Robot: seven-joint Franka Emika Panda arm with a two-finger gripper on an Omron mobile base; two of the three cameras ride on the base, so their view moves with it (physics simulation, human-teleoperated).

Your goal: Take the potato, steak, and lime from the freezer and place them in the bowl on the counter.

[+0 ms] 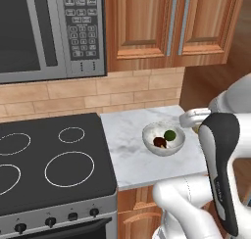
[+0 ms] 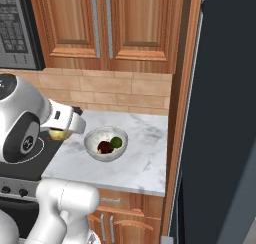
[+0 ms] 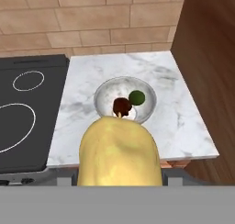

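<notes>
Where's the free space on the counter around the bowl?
Bare marble on the counter all round the bowl: widest between bowl and stovetop, and along the front edge. Inside the bowl, steak and lime crowd the middle; its left side is free.

Open counter (image 3: 82,113) surrounds the bowl (image 3: 104,92) on every side, widest at 6 o'clock in the hand view, while the wood panel (image 3: 206,58) closes off 3 o'clock, the brick wall (image 3: 92,30) 12 o'clock, and the stovetop (image 3: 27,113) borders 9 o'clock.
</notes>
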